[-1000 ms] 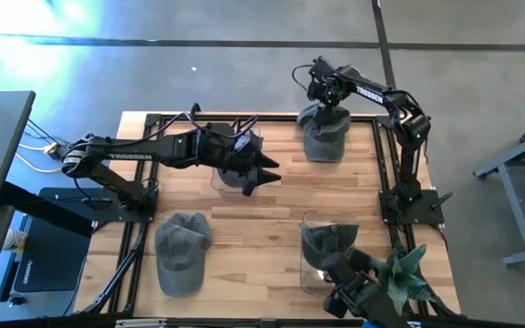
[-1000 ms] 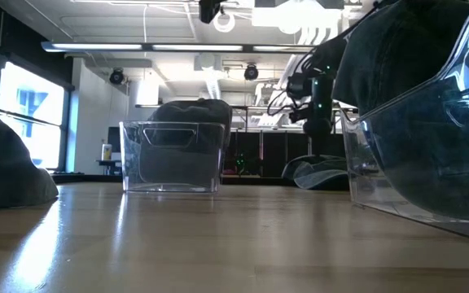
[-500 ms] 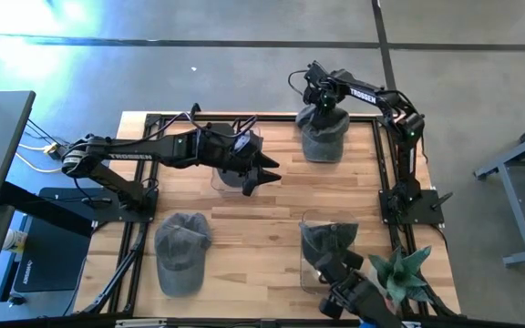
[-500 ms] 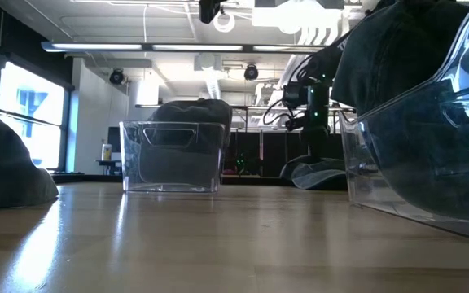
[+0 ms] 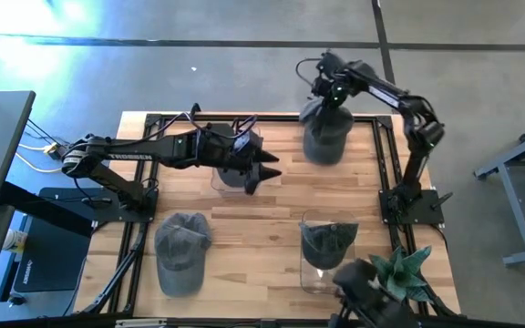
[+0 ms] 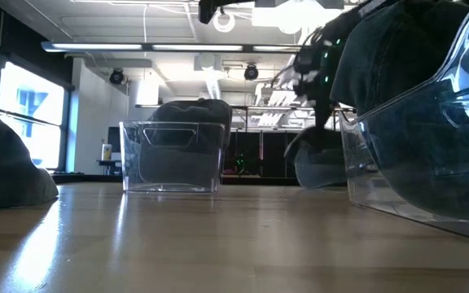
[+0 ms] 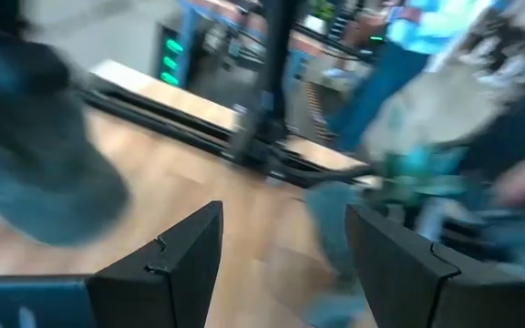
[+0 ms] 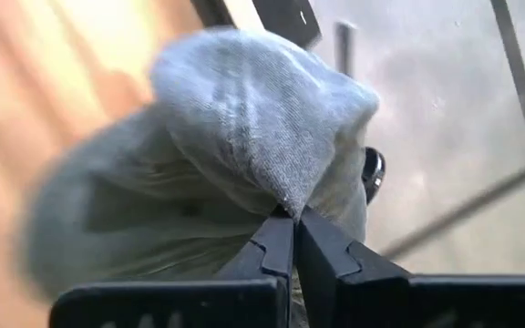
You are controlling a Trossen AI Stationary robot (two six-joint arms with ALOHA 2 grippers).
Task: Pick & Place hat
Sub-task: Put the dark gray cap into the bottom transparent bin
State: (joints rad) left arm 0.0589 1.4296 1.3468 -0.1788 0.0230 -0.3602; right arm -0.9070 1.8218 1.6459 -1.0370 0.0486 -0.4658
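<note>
A grey hat point(image 5: 326, 137) at the table's far right is drawn up into a tall bundle, and my right gripper point(image 5: 328, 100) is shut on its top from above. In the low view the hat point(image 6: 320, 163) hangs just over the tabletop; I cannot tell whether its lower edge still touches. My left gripper point(image 5: 270, 171) hovers open and level over the table's middle, next to a clear bin point(image 5: 231, 173). In its wrist view nothing lies between the fingers of the left gripper point(image 7: 281, 246). My right gripper pinches a gathered fold of the hat's crown cloth point(image 8: 285, 196) between its two fingers, at their tips. The fingers come from above, slanting steeply down. The rest of the hat point(image 8: 217, 128) hangs below the fingers, bunched and slack.
The clear bin under my left arm holds a dark hat point(image 6: 186, 114). Another grey hat point(image 5: 182, 251) lies flat at the near left. A second clear bin point(image 5: 328, 251) with a hat stands at the near right, by a green plant point(image 5: 401, 273). A person shows beyond the table's near edge.
My right gripper has taken hold of the hat's crown and risen. The hat, which lay flat on the table with its brim spread, is now pulled up into a tall bundle under the fingers.
</note>
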